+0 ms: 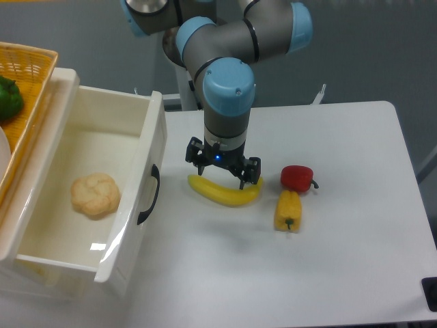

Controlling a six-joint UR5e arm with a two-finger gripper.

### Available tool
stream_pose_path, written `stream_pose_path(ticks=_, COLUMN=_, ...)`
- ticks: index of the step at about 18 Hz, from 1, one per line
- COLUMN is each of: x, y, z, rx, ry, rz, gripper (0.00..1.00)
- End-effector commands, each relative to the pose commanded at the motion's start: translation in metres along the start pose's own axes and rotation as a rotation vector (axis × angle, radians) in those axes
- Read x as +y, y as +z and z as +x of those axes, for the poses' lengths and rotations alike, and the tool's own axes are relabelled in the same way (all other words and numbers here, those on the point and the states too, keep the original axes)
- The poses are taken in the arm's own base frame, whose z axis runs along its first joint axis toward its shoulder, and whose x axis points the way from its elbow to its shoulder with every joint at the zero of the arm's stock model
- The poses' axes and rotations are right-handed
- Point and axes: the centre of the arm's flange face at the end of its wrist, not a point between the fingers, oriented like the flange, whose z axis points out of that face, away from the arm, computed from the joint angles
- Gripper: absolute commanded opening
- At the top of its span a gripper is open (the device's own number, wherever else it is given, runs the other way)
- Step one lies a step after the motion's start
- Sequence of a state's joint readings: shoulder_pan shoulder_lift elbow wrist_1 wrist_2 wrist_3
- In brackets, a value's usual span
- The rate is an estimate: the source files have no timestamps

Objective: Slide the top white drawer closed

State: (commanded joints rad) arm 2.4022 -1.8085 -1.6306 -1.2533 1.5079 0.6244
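At far left I see a yellow woven basket (27, 75) holding something green (9, 98). Beside it, the top white drawer (102, 198) stands pulled well out, black handle (149, 195) facing right, a round bread roll (95, 195) inside. Right of the drawer, my gripper (220, 174) hangs over a banana (224, 192) on the white surface (341, 260), jaws spread wide, holding nothing. Further right lie a yellow pepper (287, 210) and a red pepper (297, 178).

The top white drawer (102, 198) stands pulled out at the table's (341, 273) left, a bread roll (95, 195) inside. The gripper (222, 172) hangs over a banana (222, 193) right of the drawer. Two peppers (292, 195) lie right of the banana.
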Motion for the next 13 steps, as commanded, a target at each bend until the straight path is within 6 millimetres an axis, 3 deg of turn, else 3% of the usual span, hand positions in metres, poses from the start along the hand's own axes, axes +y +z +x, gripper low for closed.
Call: stream_pose_path(ticks=13, x=-0.016, y=0.029, z=-0.011, rx=-0.001, ry=-0.124, rz=0.01, gripper=1.0)
